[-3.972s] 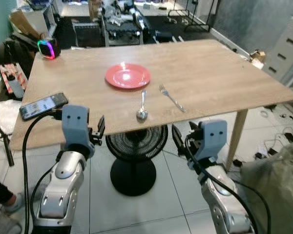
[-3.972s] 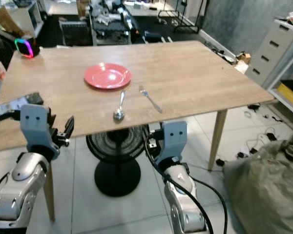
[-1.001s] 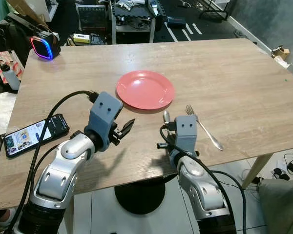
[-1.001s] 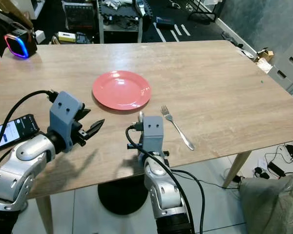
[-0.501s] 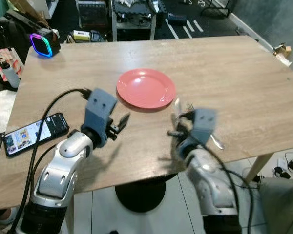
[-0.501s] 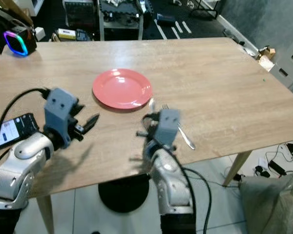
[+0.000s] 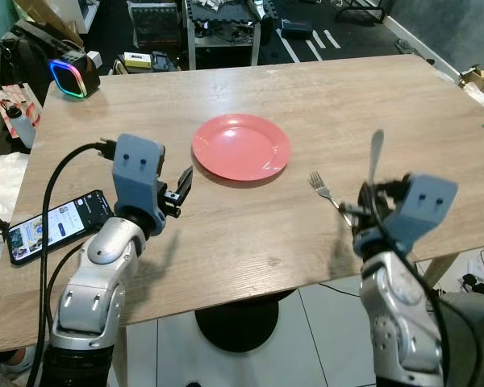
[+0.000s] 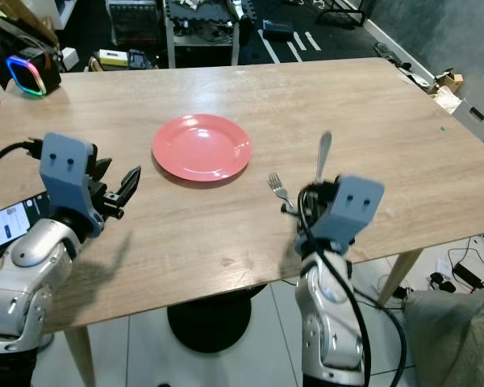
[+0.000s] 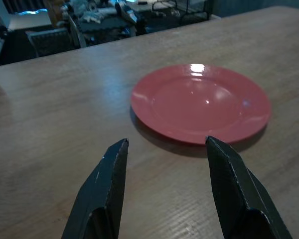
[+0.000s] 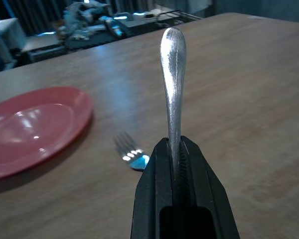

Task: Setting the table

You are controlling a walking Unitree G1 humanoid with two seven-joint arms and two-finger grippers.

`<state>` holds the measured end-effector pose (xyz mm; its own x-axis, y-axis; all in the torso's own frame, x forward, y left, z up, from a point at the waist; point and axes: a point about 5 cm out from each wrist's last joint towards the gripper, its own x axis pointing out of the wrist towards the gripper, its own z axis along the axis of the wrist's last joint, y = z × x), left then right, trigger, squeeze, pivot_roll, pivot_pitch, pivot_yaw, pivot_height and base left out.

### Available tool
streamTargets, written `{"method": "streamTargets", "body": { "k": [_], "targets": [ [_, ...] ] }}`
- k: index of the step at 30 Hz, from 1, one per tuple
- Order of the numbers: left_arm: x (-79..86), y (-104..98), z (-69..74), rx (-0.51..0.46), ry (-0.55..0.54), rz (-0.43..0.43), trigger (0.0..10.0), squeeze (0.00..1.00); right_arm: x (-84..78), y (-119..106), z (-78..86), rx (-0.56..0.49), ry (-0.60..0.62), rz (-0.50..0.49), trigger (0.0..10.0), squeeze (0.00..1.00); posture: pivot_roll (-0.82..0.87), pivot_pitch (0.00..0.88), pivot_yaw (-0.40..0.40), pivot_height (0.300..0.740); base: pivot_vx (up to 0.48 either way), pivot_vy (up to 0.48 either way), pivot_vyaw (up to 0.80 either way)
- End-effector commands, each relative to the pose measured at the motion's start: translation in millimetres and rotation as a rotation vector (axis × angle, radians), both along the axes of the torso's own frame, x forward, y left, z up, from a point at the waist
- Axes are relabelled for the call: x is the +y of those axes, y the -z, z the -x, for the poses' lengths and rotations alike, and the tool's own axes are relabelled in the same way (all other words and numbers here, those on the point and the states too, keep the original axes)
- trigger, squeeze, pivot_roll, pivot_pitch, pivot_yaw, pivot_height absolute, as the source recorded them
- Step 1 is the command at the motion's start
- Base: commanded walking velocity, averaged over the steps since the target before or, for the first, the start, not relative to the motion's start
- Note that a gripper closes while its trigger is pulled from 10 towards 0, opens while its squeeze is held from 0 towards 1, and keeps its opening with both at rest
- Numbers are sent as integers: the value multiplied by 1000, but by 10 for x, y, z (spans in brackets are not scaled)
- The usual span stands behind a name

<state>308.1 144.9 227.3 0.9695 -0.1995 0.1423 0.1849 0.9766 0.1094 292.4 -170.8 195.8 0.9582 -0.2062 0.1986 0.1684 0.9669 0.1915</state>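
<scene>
A red plate (image 7: pixel 240 147) lies in the middle of the wooden table (image 7: pixel 226 234). To its right, a silver fork (image 7: pixel 325 190) rests on the wood. My right gripper (image 7: pixel 371 192) hovers just right of the fork, shut on a silver spoon (image 7: pixel 374 156) whose handle points up. The right wrist view has the spoon handle (image 10: pixel 173 74) clamped between the black fingers (image 10: pixel 154 174), with the fork (image 10: pixel 130 151) and plate (image 10: pixel 30 129) beyond. My left gripper (image 7: pixel 182 186) is open above the table, left of the plate (image 9: pixel 202 102), with nothing between its fingers (image 9: pixel 109 184).
A phone (image 7: pixel 52 226) lies near the table's left edge, beside my left arm. A speaker with a glowing ring (image 7: pixel 71 76) stands at the far left corner. Cluttered shelves (image 7: pixel 218 24) stand beyond the table, and a black round base (image 7: pixel 242 326) sits beneath it.
My right gripper has lifted the spoon off the table and carried it from left of the fork to its right. The left gripper has drawn back a little to the left.
</scene>
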Motion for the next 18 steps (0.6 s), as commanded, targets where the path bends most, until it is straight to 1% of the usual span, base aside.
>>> {"method": "streamTargets", "body": {
  "k": [1, 3, 5, 6, 9, 12, 14, 18],
  "targets": [
    [-43, 127, 21, 42, 4, -15, 10000, 0, -11, 51, 23, 7, 17, 7, 10000, 0, -32, 73, 59, 740, 0, 0, 0],
    [-79, 152, 31, 49, 28, -12, 10000, 0, -3, 78, 19, 17, 19, 11, 10000, 0, -32, 66, 61, 740, 0, 0, 0],
    [-79, 152, 31, 49, 28, -12, 10000, 0, -3, 78, 19, 17, 19, 11, 10000, 0, -32, 66, 61, 740, 0, 0, 0],
    [-94, 152, 19, 48, 32, 4, 10000, 0, 0, 94, 6, 20, 18, 15, 10000, 0, -30, 56, 59, 740, 0, 0, 0],
    [-98, 145, -5, 48, 27, 18, 10000, 0, -2, 111, -12, 22, 16, 21, 10000, 0, -29, 51, 57, 740, 0, 0, 0],
    [-96, 136, -26, 38, 19, 6, 10000, 0, -6, 133, -28, 28, 16, 25, 10000, 0, -30, 49, 57, 740, 0, 0, 0],
    [-95, 134, -33, 35, 16, -1, 10000, 0, -5, 140, -32, 31, 17, 26, 10000, 0, -30, 49, 57, 740, 0, 0, -544],
    [-92, 133, -49, 32, 12, -9, 10000, 0, -3, 162, -35, 41, 16, 19, 10000, 0, -32, 51, 56, 740, 0, 0, -800]
  ]
}}
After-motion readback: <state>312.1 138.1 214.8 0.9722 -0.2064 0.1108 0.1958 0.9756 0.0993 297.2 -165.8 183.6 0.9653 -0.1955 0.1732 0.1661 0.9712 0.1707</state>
